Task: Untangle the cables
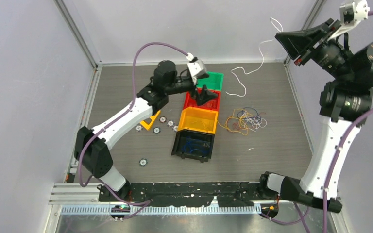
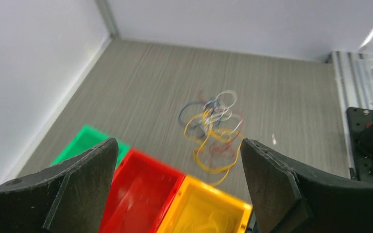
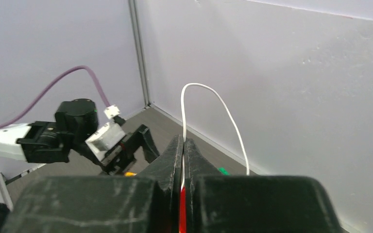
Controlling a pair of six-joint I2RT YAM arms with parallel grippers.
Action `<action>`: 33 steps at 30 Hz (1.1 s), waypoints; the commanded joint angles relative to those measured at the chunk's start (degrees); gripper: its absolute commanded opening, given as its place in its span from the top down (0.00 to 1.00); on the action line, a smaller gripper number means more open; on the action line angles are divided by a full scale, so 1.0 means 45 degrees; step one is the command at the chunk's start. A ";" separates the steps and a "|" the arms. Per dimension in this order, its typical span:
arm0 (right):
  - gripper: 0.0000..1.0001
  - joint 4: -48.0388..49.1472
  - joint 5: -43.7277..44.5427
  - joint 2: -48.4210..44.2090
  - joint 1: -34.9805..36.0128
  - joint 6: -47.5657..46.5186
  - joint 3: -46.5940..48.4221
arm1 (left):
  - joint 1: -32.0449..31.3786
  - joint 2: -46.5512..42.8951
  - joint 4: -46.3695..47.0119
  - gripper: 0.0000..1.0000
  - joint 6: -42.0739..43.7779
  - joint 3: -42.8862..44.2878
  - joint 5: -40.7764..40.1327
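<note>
**Top external view.** The row of bins runs green [image 1: 211,80], red [image 1: 200,101], yellow bin [image 1: 198,120] and black [image 1: 193,144]. The cable tangle [image 1: 245,120], with orange, blue and purplish loops, lies on the table just right of the yellow bin. A single white cable [image 1: 262,54] rises from the table beyond and to the right of the yellow bin, up to the raised right gripper [image 1: 279,36]. The left gripper [image 1: 205,95] hovers over the red bin, one place beyond the yellow bin. Small round discs [image 1: 156,130] lie left of the yellow bin.

**Left wrist view.** The left gripper [image 2: 177,145] stands wide, with nothing between its fingers [image 2: 85,187]. The cable tangle [image 2: 212,127] lies beyond the yellow bin [image 2: 205,209], with a yellow strand reaching the bin's edge.

**Right wrist view.** The right gripper [image 3: 183,145] is pinched tight on the white cable [image 3: 212,93], which arches out above the closed jaws and hangs down.

**Step in hand (judged).** The white strand is already clear of the heap and being carried away. To do this well, lift slowly and away from the yellow bin. Watch that the trailing end drags no loops with it. If the tangle starts to follow, bring the empty left gripper across to pin it.
</note>
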 commanded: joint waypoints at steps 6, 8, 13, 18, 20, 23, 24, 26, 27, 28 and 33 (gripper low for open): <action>0.95 0.1908 0.2054 0.3453 0.1574 -0.0935 -0.0514 | 0.2721 -0.2393 -0.3655 0.01 0.0249 -0.0944 -0.0107; 0.95 0.1708 0.2934 0.4124 0.2156 -0.1854 -0.0510 | 0.3214 -0.2608 -0.3603 0.01 0.0253 -0.1192 0.0050; 0.95 0.1976 0.4754 0.5629 0.3425 -0.3808 -0.1016 | 0.4333 -0.2540 -0.2802 0.01 -0.0361 -0.1332 0.0171; 0.95 0.2929 0.5969 0.6747 0.4736 -0.5461 -0.1498 | 0.5217 -0.2218 -0.1771 0.01 -0.1227 -0.1274 0.0176; 0.95 0.3108 0.6300 0.7411 0.5105 -0.5862 -0.1268 | 0.5510 -0.2151 -0.1713 0.01 -0.1702 -0.1215 0.0210; 0.95 0.2934 0.6775 0.8439 0.5542 -0.6671 -0.0969 | 0.5841 -0.2126 -0.1713 0.01 -0.1791 -0.1157 0.0228; 0.95 0.2927 0.6865 0.8575 0.5717 -0.6859 -0.1047 | 0.5940 -0.2116 -0.1713 0.01 -0.1823 -0.1134 0.0217; 0.95 0.2812 0.7076 0.9031 0.5938 -0.7599 -0.1219 | 0.6098 -0.2101 -0.1713 0.01 -0.1887 -0.1101 0.0243; 0.95 0.2708 0.7142 0.9125 0.5990 -0.7752 -0.1378 | 0.6164 -0.2103 -0.1713 0.01 -0.1926 -0.1097 0.0270; 0.95 0.2678 0.7202 0.9303 0.6107 -0.8068 -0.1463 | 0.6220 -0.2113 -0.1713 0.01 -0.1950 -0.1097 0.0276; 0.95 0.2531 0.7240 0.9707 0.6253 -0.8358 -0.1371 | 0.6402 -0.2093 -0.1713 0.01 -0.1952 -0.1189 0.0267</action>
